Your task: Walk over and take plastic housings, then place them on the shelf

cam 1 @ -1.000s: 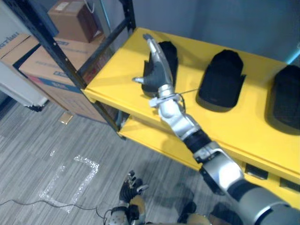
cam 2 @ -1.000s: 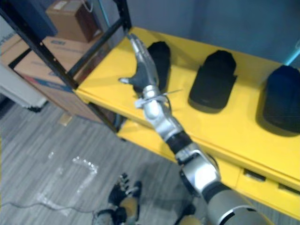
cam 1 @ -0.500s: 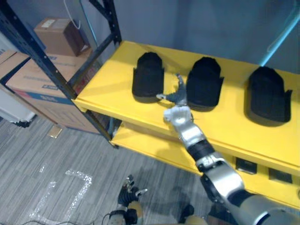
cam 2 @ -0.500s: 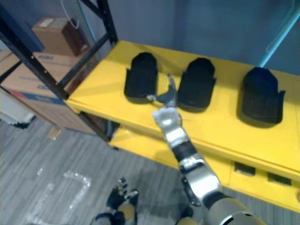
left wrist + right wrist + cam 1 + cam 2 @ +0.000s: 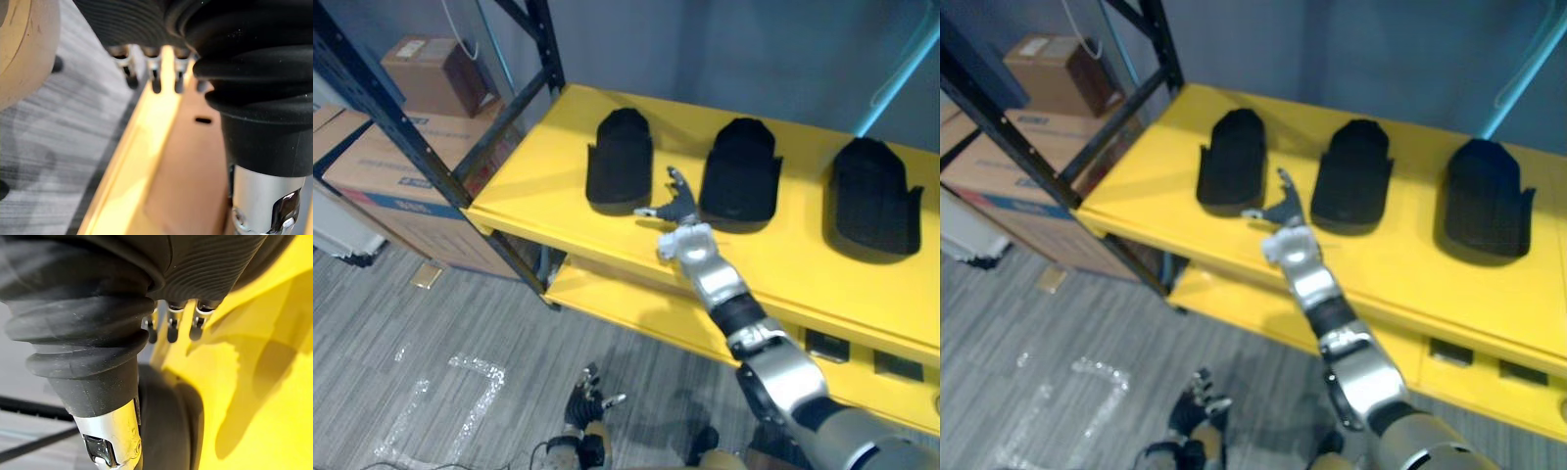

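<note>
At the bottom centre, the left hand (image 5: 588, 399) hangs over the grey plank floor (image 5: 401, 323), fingers loosely spread and empty. Higher up, the right hand (image 5: 679, 207) is over the yellow metal shelf (image 5: 533, 181), fingers straight and splayed, holding nothing. It sits between the left black plastic housing (image 5: 620, 157) and the middle black housing (image 5: 740, 168); the right black housing (image 5: 871, 194) lies further right. Each housing's long axis runs front to back, rounded end toward the upper frame. A second ago this hand was held above the left housing; now it is apart from it. Brown cardboard boxes (image 5: 382, 162) stand at upper left.
</note>
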You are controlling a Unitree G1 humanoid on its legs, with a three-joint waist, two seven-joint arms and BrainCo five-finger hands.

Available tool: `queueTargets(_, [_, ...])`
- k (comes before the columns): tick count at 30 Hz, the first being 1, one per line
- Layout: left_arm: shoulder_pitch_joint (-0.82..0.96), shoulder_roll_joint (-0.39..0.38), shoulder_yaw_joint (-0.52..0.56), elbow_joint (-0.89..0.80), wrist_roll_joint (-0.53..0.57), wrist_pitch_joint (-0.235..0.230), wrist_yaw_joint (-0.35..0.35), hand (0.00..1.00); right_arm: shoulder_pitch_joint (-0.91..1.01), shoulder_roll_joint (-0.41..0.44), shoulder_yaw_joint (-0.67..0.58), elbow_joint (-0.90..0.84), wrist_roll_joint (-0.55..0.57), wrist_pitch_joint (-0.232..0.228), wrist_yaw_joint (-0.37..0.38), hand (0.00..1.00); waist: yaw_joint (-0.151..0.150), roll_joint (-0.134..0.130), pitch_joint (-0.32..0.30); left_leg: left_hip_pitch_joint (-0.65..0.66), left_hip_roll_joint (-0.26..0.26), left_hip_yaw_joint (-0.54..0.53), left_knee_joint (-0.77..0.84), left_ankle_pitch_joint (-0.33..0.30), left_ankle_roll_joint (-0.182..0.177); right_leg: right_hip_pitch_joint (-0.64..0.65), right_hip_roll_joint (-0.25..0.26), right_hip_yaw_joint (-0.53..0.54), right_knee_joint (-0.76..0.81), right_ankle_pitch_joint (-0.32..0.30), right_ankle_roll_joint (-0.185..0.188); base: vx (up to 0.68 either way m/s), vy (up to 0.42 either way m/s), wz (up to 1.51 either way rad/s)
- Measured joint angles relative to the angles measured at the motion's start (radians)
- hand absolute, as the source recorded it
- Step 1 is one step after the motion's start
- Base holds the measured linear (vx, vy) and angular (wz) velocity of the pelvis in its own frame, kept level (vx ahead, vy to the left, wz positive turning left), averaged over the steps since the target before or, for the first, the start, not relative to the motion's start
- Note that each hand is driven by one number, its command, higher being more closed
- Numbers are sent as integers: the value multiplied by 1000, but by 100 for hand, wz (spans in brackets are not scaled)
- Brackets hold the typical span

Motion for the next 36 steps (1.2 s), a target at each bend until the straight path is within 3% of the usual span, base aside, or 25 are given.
queueTargets(10, [0, 0, 0, -1, 0, 15, -1, 0, 8, 6, 51, 17, 7, -4, 66, 0, 0, 0, 0, 0, -6, -2, -1, 0, 0, 0, -8, -5, 7, -1, 0, 0, 0, 0])
queueTargets(26, [0, 0, 0, -1, 0, 15, 0, 0, 14, 20, 88, 52, 7, -11, 67, 0, 3, 0, -31, -4, -7, -13, -5, 2, 2, 3, -8, -20, 5, -1, 0, 0, 0, 0])
queueTargets(36, [0, 0, 1, -1, 0, 15, 4, 0, 6, 19, 94, 79, 7, -44, 64, 0, 4, 0, -31, -17, -7, -32, -5, 9, 2, 2, -7, -35, 5, -1, 0, -8, -7, 4])
